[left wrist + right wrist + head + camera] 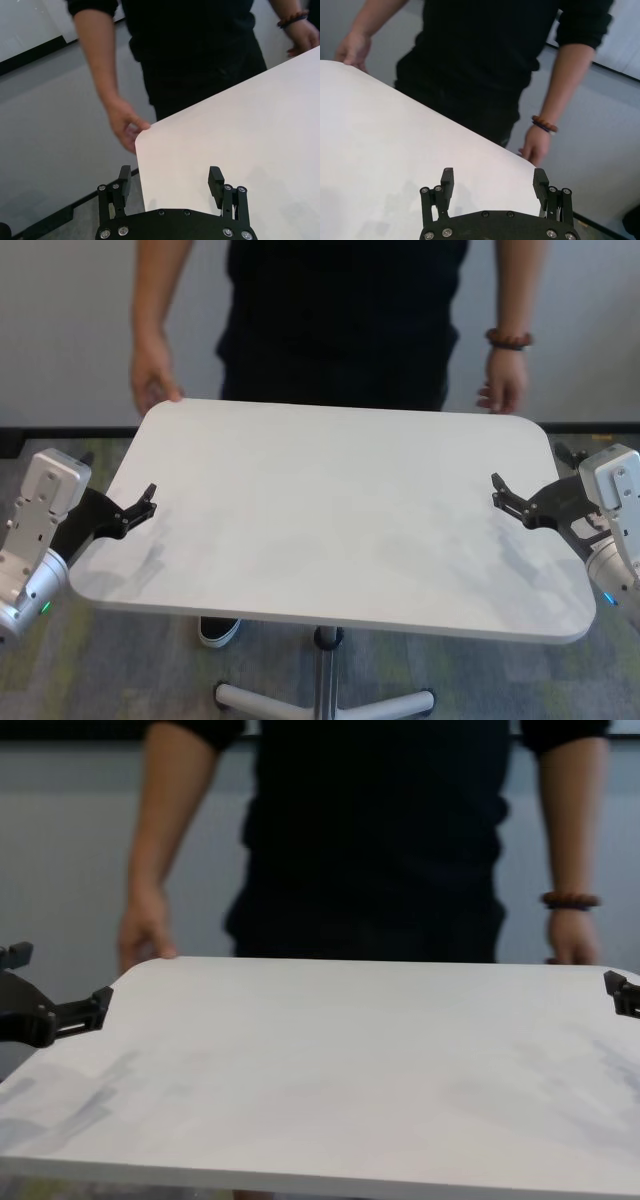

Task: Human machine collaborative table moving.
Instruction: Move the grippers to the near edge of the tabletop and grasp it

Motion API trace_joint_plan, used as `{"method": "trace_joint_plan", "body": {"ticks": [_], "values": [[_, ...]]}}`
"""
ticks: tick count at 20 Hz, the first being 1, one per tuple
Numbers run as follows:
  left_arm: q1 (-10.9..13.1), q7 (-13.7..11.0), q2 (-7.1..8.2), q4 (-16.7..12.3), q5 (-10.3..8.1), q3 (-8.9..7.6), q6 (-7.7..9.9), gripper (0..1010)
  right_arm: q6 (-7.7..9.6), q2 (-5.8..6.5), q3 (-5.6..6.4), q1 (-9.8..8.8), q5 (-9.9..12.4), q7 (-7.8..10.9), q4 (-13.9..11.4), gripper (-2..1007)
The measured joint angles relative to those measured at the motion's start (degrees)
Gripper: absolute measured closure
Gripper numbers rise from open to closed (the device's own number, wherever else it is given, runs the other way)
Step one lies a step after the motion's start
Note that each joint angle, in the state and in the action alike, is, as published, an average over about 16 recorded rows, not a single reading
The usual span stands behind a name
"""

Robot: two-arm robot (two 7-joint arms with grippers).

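Nearest, the white table (330,530) fills the foreground on its slim pole leg (324,670). Both grippers sit at its 2 side edges, left gripper (143,502) and right gripper (503,494), fingers spread wide and straddling the rim without clamping it. Farther off, the human (340,310) stands at the far edge, a hand (152,380) touching one corner.

You see the human (345,320) standing behind the table (330,510), your left gripper (138,508) and right gripper (508,498) spread wide at its sides.
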Motion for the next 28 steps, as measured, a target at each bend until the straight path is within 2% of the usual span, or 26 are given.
{"method": "trace_joint_plan", "body": {"ticks": [28], "values": [[0.00,0.00,0.00,0.00,0.00,0.00,0.00,9,0.00,0.00,0.00,0.00,0.00,0.00,0.00,0]]}}
